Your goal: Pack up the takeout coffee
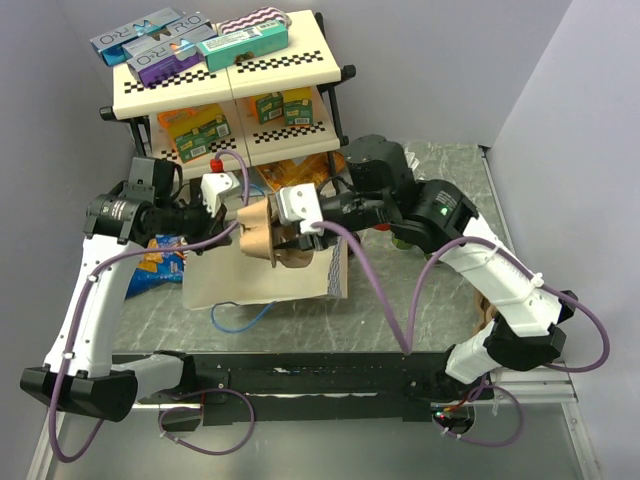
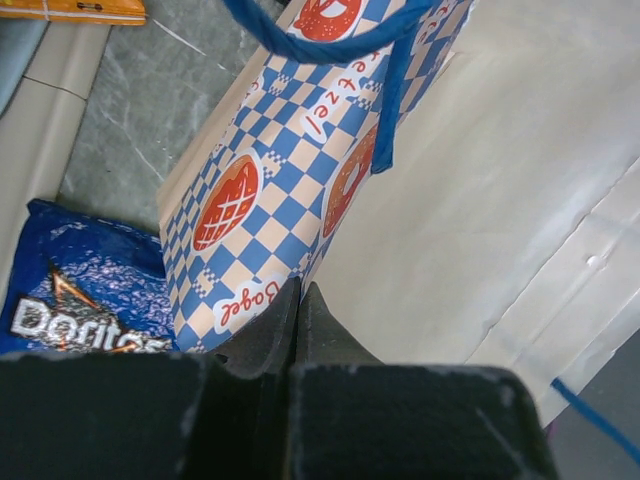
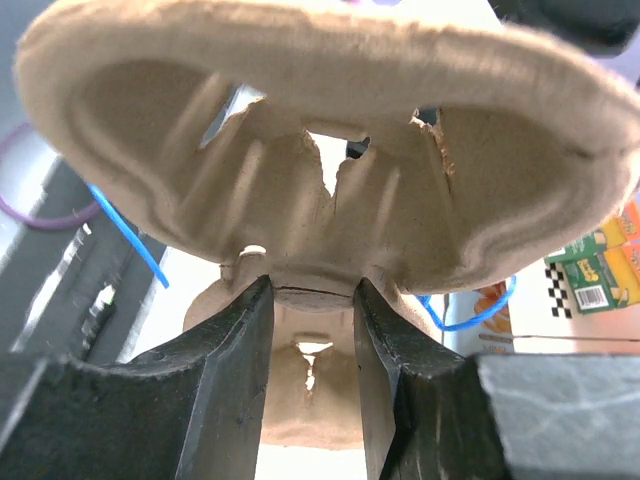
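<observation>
Top external view, from the left: the left gripper is pinched shut, seemingly on the paper bag edge. Right of it, the right gripper clamps the pulp carrier. I cannot see the takeout coffee. That thin pinch may slip, and the bag could collapse against the carrier.

You face pale lilac-grey walls at far side and right. Your table: grey marbled top. Two-tier cream shelf rack, black frame, checkered edges, far, left of centre. Light even.
</observation>
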